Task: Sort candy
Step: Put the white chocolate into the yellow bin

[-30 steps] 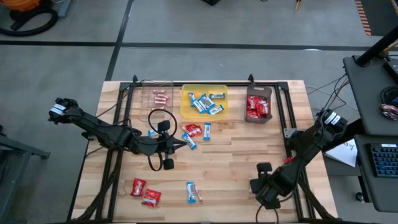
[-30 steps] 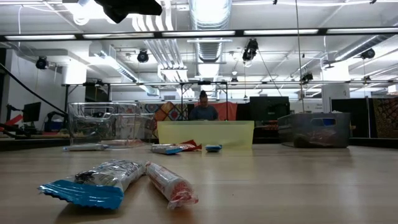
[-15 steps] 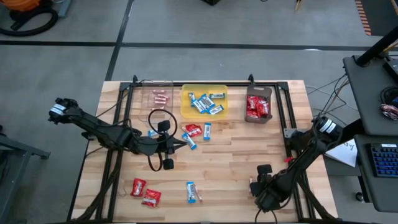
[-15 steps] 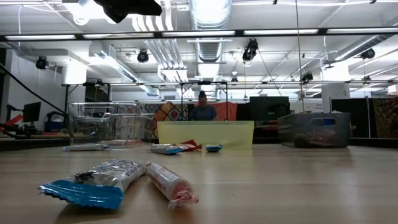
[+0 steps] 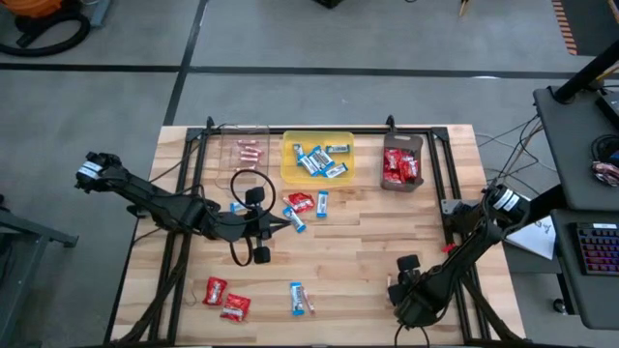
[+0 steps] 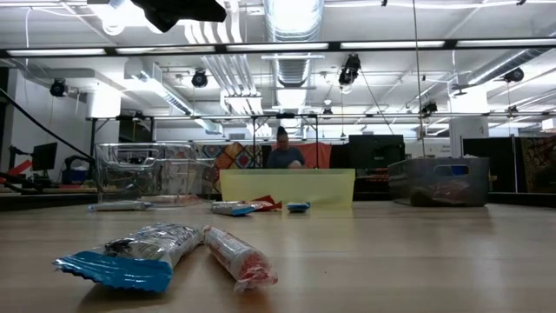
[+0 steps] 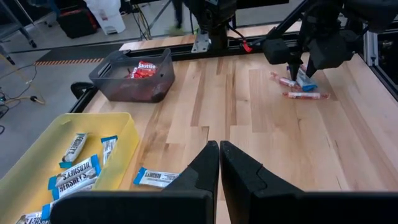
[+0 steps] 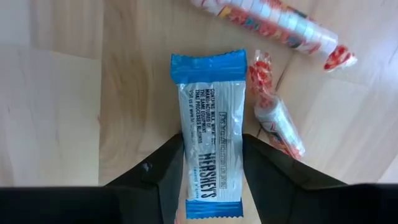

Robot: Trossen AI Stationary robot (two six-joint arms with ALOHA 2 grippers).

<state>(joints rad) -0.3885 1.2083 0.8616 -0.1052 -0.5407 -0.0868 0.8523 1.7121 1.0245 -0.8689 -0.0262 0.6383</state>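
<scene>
Right gripper (image 8: 211, 171) low at table's front right edge, fingers parted astride Hershey's bar (image 8: 210, 127), not clamped. Step: pick. Next: close, lift, carry to yellow tray (image 5: 290, 174). Left gripper (image 7: 219, 163) shut, empty, mid-table.

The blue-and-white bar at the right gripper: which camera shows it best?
Right wrist view: the blue-and-white bar lies full-length between the right gripper fingers. The high view hides it under that arm; the left wrist view shows it small.
</scene>
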